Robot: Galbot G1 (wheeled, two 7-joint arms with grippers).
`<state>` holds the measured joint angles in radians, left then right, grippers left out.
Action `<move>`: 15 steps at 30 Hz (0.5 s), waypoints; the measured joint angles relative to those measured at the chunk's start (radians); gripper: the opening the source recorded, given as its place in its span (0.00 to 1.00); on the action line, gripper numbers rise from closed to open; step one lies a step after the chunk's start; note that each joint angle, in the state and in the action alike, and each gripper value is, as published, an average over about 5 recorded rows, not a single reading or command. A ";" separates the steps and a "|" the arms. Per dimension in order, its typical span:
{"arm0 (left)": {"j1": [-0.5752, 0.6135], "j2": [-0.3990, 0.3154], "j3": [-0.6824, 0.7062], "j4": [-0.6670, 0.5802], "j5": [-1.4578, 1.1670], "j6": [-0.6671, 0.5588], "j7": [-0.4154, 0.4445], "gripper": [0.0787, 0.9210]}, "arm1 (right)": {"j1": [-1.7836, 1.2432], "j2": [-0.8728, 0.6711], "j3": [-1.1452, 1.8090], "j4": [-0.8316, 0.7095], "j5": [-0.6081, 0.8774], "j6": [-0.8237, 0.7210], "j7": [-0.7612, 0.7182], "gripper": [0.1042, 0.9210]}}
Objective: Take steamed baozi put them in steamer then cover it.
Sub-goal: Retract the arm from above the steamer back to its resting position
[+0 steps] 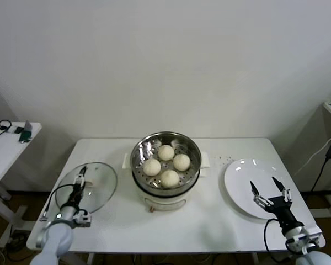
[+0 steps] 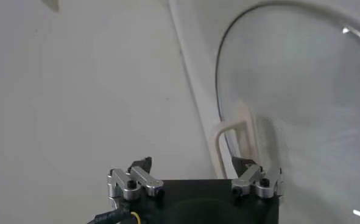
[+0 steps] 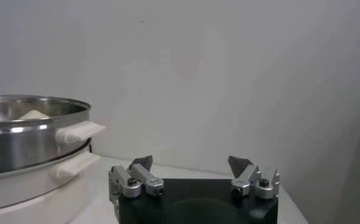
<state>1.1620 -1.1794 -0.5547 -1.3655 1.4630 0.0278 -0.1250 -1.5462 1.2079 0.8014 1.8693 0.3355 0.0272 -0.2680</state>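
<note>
4 baozi (image 1: 166, 164) sit in the steamer (image 1: 166, 190) at desk (image 1: 209, 221) centre, so loading looks done; covering step is in hand. 1 cover (image 1: 99, 185) lies flat on the desk at left, off the pot. Left end effector (image 1: 80, 176) is over the cover's middle, open, gripping nothing; handle (image 2: 234, 143) is just ahead of it. Next move calls for closing on that handle, lifting, carrying right onto the pot. Right end effector (image 1: 268, 186) is open, empty, idle over 1 plate (image 1: 237, 182) at right.
</note>
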 measured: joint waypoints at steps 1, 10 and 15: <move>-0.006 0.000 0.001 0.007 0.000 0.000 -0.002 0.88 | -0.001 0.001 0.000 -0.001 -0.001 0.000 -0.001 0.88; -0.055 -0.004 0.014 0.062 -0.015 0.004 -0.020 0.88 | -0.007 0.013 0.013 -0.015 -0.018 0.014 -0.019 0.88; -0.068 -0.004 0.019 0.075 -0.035 0.000 -0.022 0.83 | -0.009 0.021 0.018 -0.025 -0.031 0.021 -0.030 0.88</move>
<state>1.0940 -1.1837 -0.5359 -1.2906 1.4275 0.0279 -0.1472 -1.5555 1.2286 0.8198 1.8441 0.3041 0.0484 -0.2978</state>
